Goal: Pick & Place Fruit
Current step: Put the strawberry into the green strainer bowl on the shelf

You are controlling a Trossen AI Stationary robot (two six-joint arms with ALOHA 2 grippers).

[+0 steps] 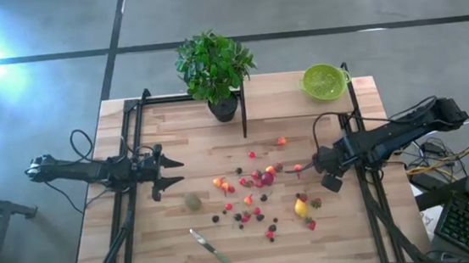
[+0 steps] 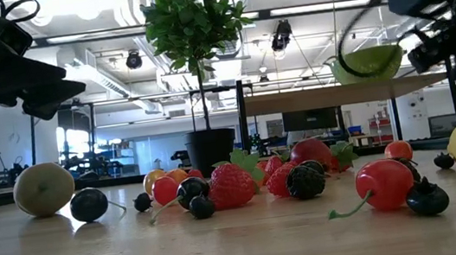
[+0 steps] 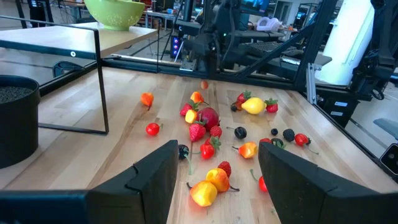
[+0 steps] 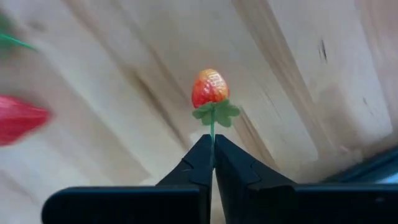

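Note:
Several small toy fruits (image 1: pixel 256 181) lie loose on the middle of the wooden table (image 1: pixel 143 259): red and orange berries, dark berries, a yellow lemon (image 1: pixel 300 207) and a dull-green ball (image 1: pixel 192 202) to the left. My right gripper (image 1: pixel 309 167) points down at the right edge of the scatter and is shut on a small red strawberry (image 4: pixel 210 88). My left gripper (image 1: pixel 171 173) stands open at the left, level above the table, facing the fruit, with nothing between its fingers (image 3: pixel 155 177). My right gripper pinches the strawberry's thin green stem (image 4: pixel 212 132) between its two fingertips, only at their free ends. The fingers come from above, pointing down. The berry sits just beyond the tips, leaf collar toward the fingers; whether it rests on the table I cannot tell.
A lime-green bowl (image 1: pixel 324 81) stands on a raised shelf at the far right. A potted plant (image 1: pixel 214 65) stands at the far middle beside a black frame post (image 1: pixel 242 105). A green-handled knife (image 1: pixel 214 251) lies near the front edge.

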